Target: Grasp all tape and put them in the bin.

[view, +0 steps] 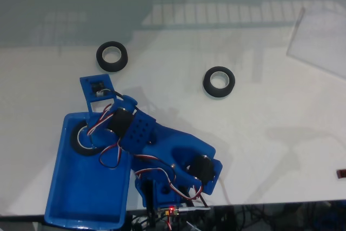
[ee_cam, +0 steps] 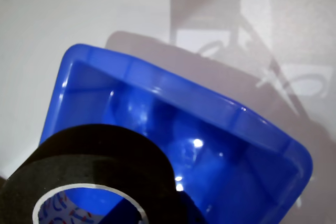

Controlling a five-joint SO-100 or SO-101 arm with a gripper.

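Note:
Three black tape rolls show in the fixed view. One tape roll (view: 112, 57) lies on the white table at the upper left and another (view: 219, 81) near the middle. The third tape roll (view: 78, 143) is at the top end of the blue bin (view: 86, 187), half covered by my blue arm. In the wrist view this tape (ee_cam: 100, 161) looms large and tilted above the inside of the bin (ee_cam: 210, 108), so it hangs raised over the bin. My gripper (view: 96, 133) sits on it, with its fingers hidden under the wrist and wires.
The arm's base (view: 178, 171) and cables stand at the table's front edge, right of the bin. A translucent sheet (view: 321, 39) lies at the far right. A small dark object (view: 341, 173) sits at the right edge.

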